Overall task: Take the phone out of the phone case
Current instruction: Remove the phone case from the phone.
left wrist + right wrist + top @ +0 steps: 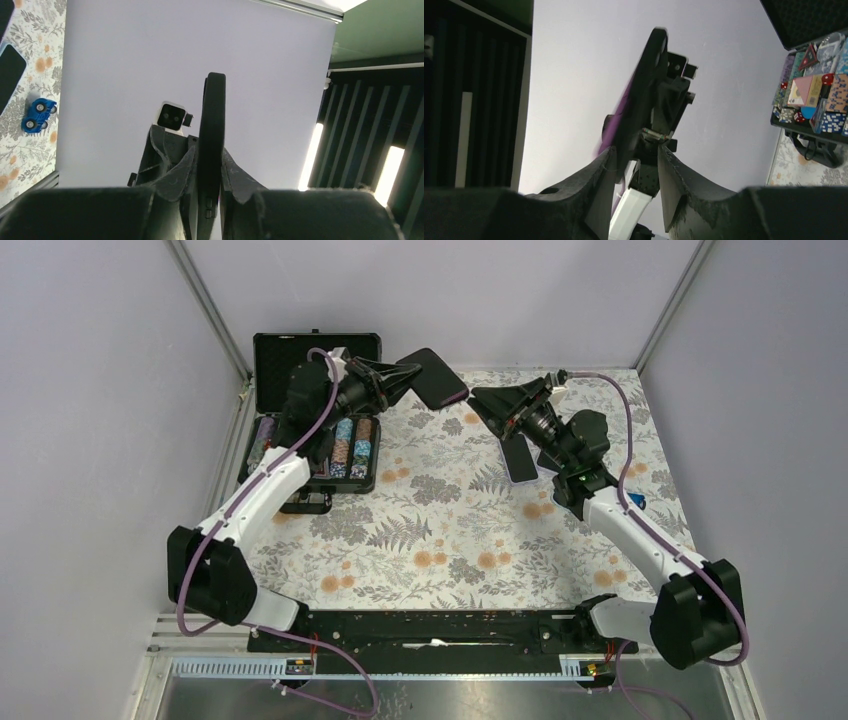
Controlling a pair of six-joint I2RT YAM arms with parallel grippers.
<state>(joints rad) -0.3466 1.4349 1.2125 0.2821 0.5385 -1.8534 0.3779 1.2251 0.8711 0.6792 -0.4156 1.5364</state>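
Phone (519, 458) lies flat on the table (450, 530), dark face up, just under my right arm and near a small blue toy car (637, 502). The case (435, 377) is up in the air above the far side of the table, and my left fingers (239, 181) are clenched on one end of it. My right fingers (681, 185) stand parted just at the other end of the case, grasping nothing.
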